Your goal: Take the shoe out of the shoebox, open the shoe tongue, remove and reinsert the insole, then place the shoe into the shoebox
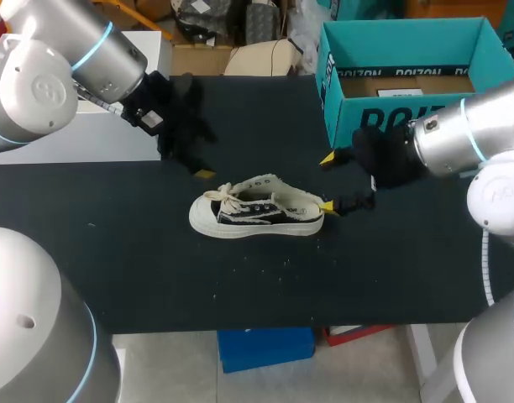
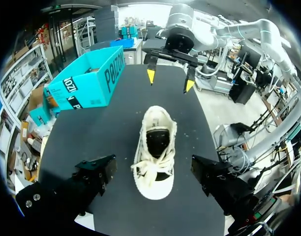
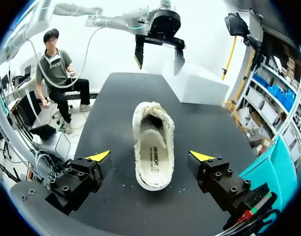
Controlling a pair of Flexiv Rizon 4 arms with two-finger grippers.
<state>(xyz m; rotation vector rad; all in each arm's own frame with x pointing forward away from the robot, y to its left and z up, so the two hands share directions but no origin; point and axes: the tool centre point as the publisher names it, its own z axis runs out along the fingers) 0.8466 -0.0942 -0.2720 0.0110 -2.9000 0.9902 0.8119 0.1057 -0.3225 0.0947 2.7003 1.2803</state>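
- The shoe (image 1: 257, 210) is out of the shoebox (image 1: 366, 117) and sits upright on its sole near the middle of the table (image 1: 156, 269). The box stands well apart, at about 1 o'clock from it in the head view.
- Its long axis runs 9 to 3 in that view, with the toe and laces (image 1: 228, 197) at 9 and the open heel at 3.
- From my right wrist camera I look into the heel end and can see the insole (image 3: 153, 157) lying flat inside. I judge it has not yet been pulled.
- My right gripper (image 1: 327, 181) is at the shoe's 3 o'clock. Its claw is spread wide and holds nothing. One yellow tip lies on each side of the heel, and neither tip seems to touch it.
- My left gripper (image 3: 159, 59) hangs at about 12 o'clock from the toe, also spread wide and empty. The toe lies below and just ahead of it.
- I judge the tongue comes next. The left arm is nearer the laces, and the right arm is placed to steady the heel along the same axis.
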